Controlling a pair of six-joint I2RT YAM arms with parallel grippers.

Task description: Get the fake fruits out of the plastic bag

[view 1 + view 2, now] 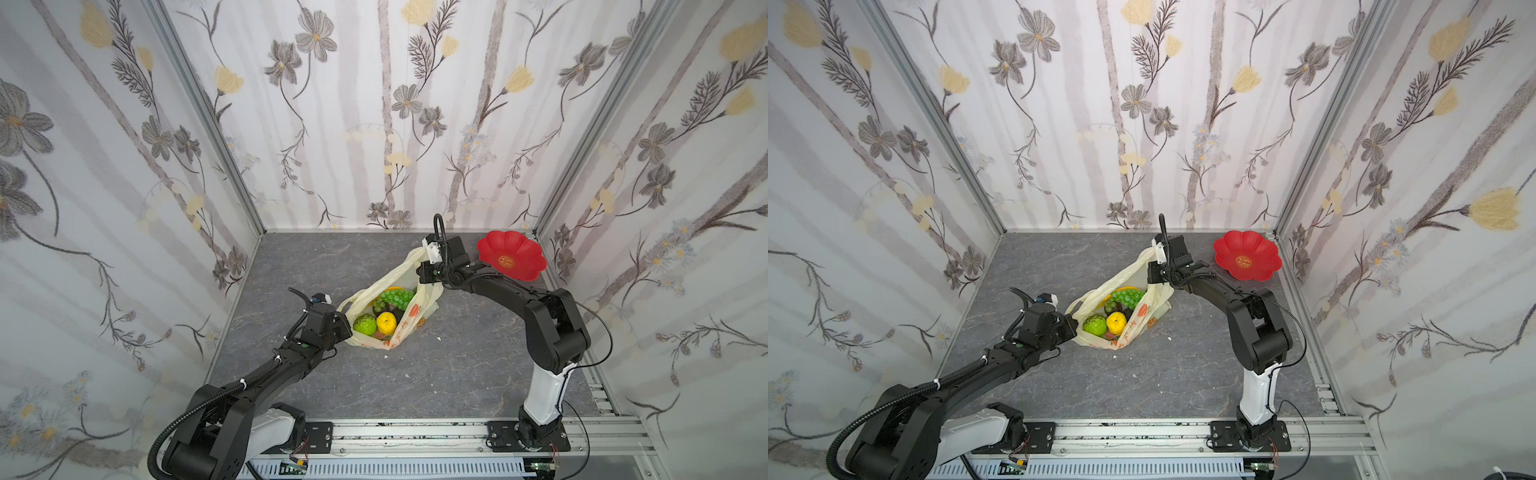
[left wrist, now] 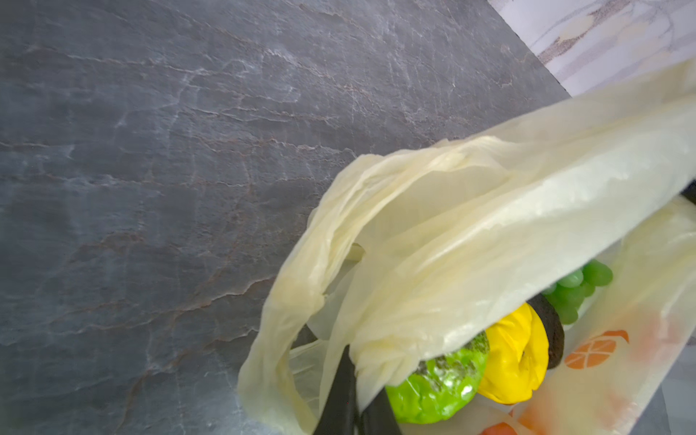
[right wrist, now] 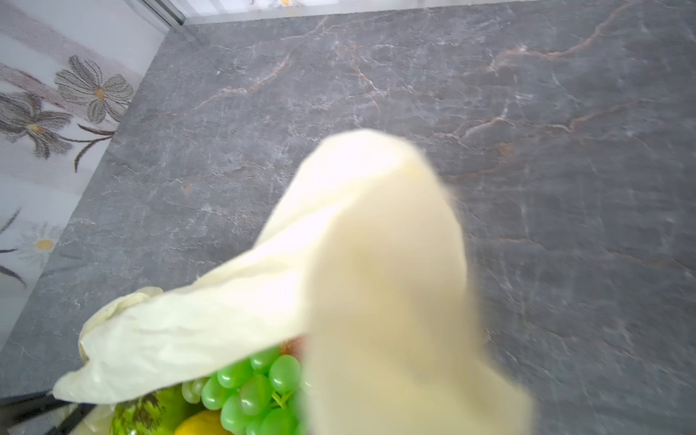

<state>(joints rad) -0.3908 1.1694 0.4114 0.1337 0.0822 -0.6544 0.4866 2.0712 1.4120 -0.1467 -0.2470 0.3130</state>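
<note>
Nearest, at the bag's 8 o'clock edge, the left gripper point(image 1: 344, 323) is clenched on the rim of the plastic bag point(image 1: 409, 320). Both wrist views show its black fingers point(image 2: 339, 391) pinching the film. The bag lies near the middle of the table point(image 1: 374, 386), its mouth spread between the two arms. The fake fruits are inside it: bumpy green ball point(image 1: 365, 324), yellow piece point(image 1: 386, 322) and, behind them, the green grape bunch point(image 1: 397, 297). The left wrist view shows more clearly the dark avocado point(image 2: 551, 331) wedged between the yellow piece and the grapes. At the bag's 1 o'clock the right gripper point(image 1: 422, 274) is clamped on a handle loop point(image 1: 415, 253). In the right wrist view the blurred loop hides its fingertips. Farthest, at the table's 2 o'clock corner, sits a red plate point(image 1: 511, 255), seen in both top views and in neither wrist view.
</note>
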